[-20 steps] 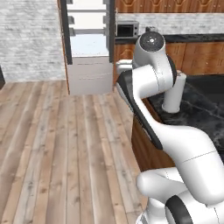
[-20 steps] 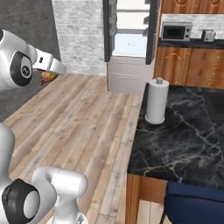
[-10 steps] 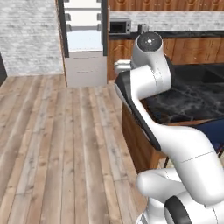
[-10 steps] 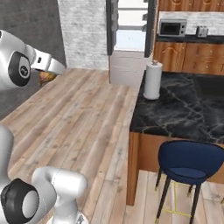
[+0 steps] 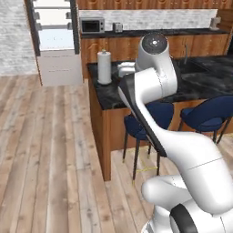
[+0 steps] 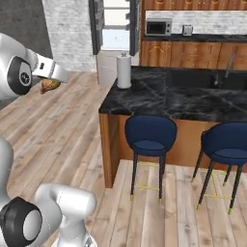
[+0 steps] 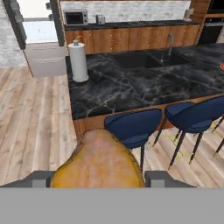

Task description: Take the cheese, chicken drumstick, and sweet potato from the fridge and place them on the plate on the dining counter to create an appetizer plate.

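Note:
A golden-brown chicken drumstick (image 7: pixel 99 159) sits between my gripper's (image 7: pixel 100 178) two dark fingertips (image 7: pixel 40 178), and the gripper is shut on it. From the right base camera the gripper (image 6: pixel 48 81) hangs over the wooden floor, left of the dining counter (image 6: pixel 169 99), with the drumstick (image 6: pixel 49 86) under it. The black marble dining counter (image 7: pixel 131 89) lies ahead. The fridge (image 5: pixel 54 41) stands open at the back left. A small red sliver on the counter at the hand view's right edge may be the plate (image 7: pixel 222 66). The cheese and sweet potato are out of view.
A white paper towel roll (image 7: pixel 79 62) stands on the counter by its left edge, and a sink (image 7: pixel 140 59) is set into the top. Blue stools (image 6: pixel 148 140) line the counter's near side. A microwave (image 5: pixel 92 25) sits on the back wall counter. Wooden floor (image 5: pixel 45 150) lies open to the left.
The whole picture has shifted as the base drove: the fridge has drawn back and left, and the dining counter and stools have come into view. The drumstick stays in the gripper.

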Tool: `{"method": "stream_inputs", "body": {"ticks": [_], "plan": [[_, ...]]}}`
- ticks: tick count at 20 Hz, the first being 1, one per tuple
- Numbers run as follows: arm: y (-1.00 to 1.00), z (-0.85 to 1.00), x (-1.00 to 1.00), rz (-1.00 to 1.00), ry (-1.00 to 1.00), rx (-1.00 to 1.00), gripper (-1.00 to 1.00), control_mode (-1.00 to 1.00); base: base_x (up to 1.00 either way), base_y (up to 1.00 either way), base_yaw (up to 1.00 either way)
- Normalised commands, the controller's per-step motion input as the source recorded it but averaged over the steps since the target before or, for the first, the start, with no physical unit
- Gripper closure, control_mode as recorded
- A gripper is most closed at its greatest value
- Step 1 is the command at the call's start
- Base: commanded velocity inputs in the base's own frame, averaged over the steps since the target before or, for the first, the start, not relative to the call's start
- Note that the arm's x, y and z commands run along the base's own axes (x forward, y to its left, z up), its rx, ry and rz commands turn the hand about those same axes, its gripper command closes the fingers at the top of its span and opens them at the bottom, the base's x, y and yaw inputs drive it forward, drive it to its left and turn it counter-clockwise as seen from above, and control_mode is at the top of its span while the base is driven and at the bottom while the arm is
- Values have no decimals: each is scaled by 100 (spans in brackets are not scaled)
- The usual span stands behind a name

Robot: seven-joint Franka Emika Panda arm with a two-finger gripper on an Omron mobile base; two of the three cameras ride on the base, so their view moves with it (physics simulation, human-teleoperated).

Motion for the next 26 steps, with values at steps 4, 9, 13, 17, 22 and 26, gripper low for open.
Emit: {"method": "stream_inputs", "body": {"ticks": [4, 9, 13, 17, 22, 26], "plan": [[0, 0, 0, 0, 0, 0, 100, 100, -52, -100, -11], [0, 0, 0, 0, 0, 0, 100, 100, -2, -100, -1], [0, 0, 0, 0, 0, 0, 100, 100, 20, -100, 0], [0, 0, 0, 0, 0, 0, 100, 100, 38, -100, 0], [0, 0, 0, 0, 0, 0, 100, 100, 55, -100, 0], [0, 0, 0, 0, 0, 0, 100, 100, 77, -100, 0]]}}
